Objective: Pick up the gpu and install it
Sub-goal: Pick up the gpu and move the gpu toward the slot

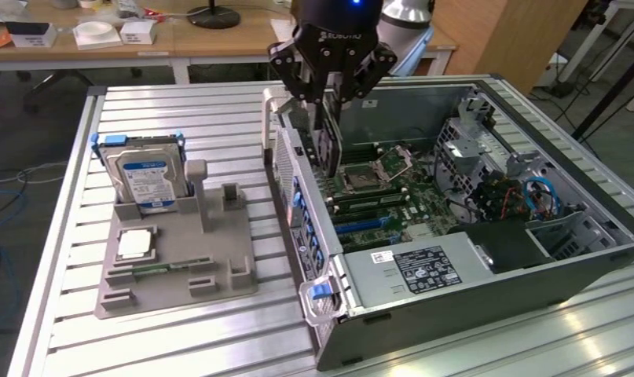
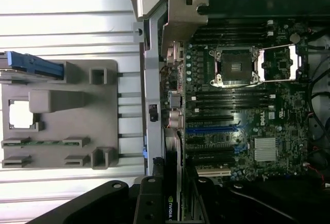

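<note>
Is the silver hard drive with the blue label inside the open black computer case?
No, the silver hard drive stands in the grey plastic holder, outside the case.

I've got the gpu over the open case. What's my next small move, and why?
Probably move it sideways, further in over the board, keeping it upright: the gripper holds the thin flat dark gpu card edge-down above the green motherboard, beside the grey metal case wall, not yet seated.

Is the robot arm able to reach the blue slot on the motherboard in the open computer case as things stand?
Probably yes: the open black computer case has no side cover, nothing lies over the blue expansion slot, and the jaws hold the thin dark graphics card upright above the board.
</note>
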Available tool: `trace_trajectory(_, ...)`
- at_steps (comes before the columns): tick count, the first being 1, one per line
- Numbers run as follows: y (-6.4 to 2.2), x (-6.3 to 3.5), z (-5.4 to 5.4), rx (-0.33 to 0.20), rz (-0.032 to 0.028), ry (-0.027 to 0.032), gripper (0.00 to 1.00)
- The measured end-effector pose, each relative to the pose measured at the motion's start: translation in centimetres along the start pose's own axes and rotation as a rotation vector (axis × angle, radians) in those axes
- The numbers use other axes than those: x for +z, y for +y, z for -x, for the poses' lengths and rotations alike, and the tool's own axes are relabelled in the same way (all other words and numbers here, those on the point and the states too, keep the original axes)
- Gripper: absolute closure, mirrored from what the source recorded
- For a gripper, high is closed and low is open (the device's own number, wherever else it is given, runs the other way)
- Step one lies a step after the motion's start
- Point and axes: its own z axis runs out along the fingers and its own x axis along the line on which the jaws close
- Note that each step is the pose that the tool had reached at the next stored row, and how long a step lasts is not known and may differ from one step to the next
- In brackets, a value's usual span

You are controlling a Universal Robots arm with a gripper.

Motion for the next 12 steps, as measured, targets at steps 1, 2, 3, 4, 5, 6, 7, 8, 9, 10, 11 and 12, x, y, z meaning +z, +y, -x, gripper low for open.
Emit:
trace_trajectory(1, 0.01, 0.01, 0.2, 0.000, 0.0000, 0.0000, 0.74)
trace_trajectory(2, 0.03, 0.01, 0.4, -0.001, -0.0001, 0.0000, 0.74)
trace_trajectory(3, 0.04, 0.02, 0.6, -0.001, 0.0000, 0.0000, 0.74)
trace_trajectory(4, 0.05, 0.02, 0.8, -0.002, 0.0000, 0.0001, 0.74)
trace_trajectory(5, 0.06, 0.03, 1.1, -0.002, 0.0000, 0.0001, 0.74)
trace_trajectory(6, 0.08, 0.03, 1.3, -0.002, 0.0000, 0.0001, 0.74)
trace_trajectory(7, 0.09, 0.04, 1.5, -0.003, 0.0001, 0.0001, 0.74)
trace_trajectory(8, 0.11, 0.04, 1.7, -0.003, 0.0000, 0.0001, 0.74)
trace_trajectory(9, 0.12, 0.05, 1.9, -0.004, 0.0001, 0.0001, 0.74)
trace_trajectory(10, 0.13, 0.06, 2.1, -0.004, 0.0002, 0.0001, 0.74)
trace_trajectory(11, 0.14, 0.06, 2.3, -0.005, 0.0001, 0.0001, 0.74)
trace_trajectory(12, 0.16, 0.07, 2.5, -0.005, 0.0002, 0.0002, 0.74)
